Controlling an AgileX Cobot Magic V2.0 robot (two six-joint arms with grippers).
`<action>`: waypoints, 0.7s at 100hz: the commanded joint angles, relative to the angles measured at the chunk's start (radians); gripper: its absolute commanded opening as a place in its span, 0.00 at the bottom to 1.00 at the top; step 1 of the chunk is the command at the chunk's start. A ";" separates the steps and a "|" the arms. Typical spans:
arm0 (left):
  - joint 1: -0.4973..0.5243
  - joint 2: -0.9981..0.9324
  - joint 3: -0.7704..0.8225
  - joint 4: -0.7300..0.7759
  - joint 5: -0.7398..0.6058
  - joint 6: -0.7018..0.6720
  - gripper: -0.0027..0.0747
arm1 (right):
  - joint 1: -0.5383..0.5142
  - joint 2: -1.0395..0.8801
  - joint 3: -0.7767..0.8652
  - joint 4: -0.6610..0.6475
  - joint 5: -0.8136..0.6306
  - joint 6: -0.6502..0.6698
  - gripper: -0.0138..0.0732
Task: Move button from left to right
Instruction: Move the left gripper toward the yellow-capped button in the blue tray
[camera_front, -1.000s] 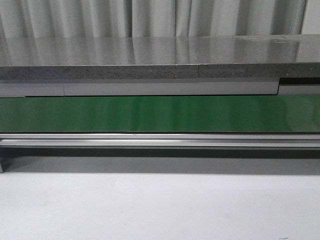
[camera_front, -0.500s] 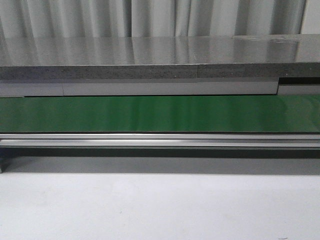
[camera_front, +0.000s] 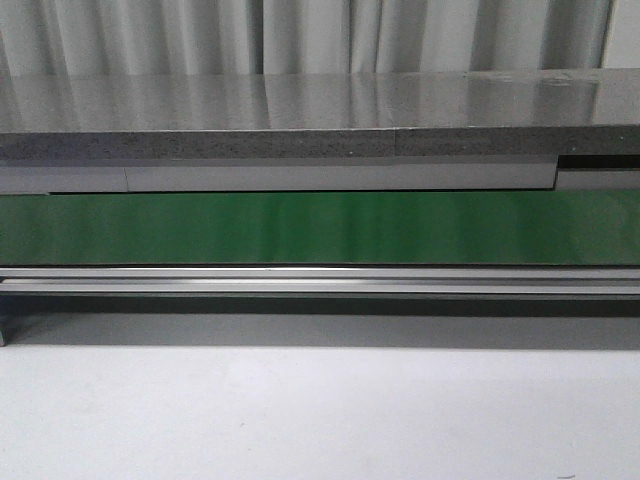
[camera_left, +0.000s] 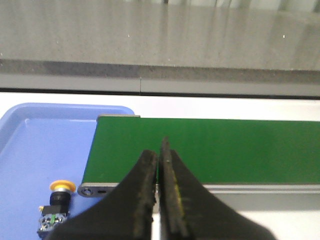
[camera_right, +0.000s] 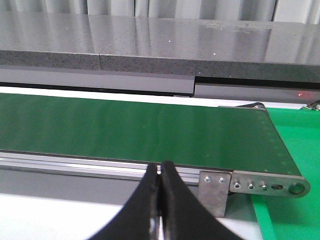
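button (camera_left: 56, 206): lying on its side in the blue tray (camera_left: 30, 150), just off the left end of the green conveyor belt (camera_left: 210, 149). Yellow cap toward the belt's end roller, black body trailing nearer the camera. Seen in the left wrist view only; front view shows none of it.
left gripper (camera_left: 159, 150): fingers together with a thin slit between, holding nothing. Hangs above the near edge of the belt, to the right of the button and apart from it.
right gripper (camera_right: 161, 172): fingers pressed together, empty. Sits over the belt's near rail close to its right end, beside the bracket (camera_right: 215, 187).
green surface (camera_right: 295, 150): lies past the belt's right end, probably the drop-off side.
front view: only belt, rail (camera_front: 320, 280), grey counter (camera_front: 320, 110) behind, white table (camera_front: 320, 420). No arms, no button in sight.
stage: judging by this, pick not yet begun; button untouched in the tray.
risk 1: left gripper has to spread before descent. If it comes down closed it will just shove the button across the tray.
risk 2: button is on its side with a round cap, likely to roll or pivot if gripped on the cap. Grab the boxy black body.
risk 3: button is close to the belt's end plate (camera_left: 97, 190); a finger could clip that or the tray wall on approach.
risk 4: if set on the belt cap-down or off-centre, could tip or wander off the edge.
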 joint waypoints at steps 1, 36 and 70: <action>0.001 0.096 -0.124 -0.013 0.071 -0.009 0.04 | 0.001 -0.017 0.001 -0.012 -0.085 -0.006 0.02; 0.001 0.317 -0.286 -0.013 0.274 -0.009 0.04 | 0.001 -0.017 0.001 -0.012 -0.085 -0.006 0.02; 0.001 0.390 -0.286 -0.006 0.312 -0.009 0.08 | 0.001 -0.017 0.001 -0.012 -0.085 -0.006 0.02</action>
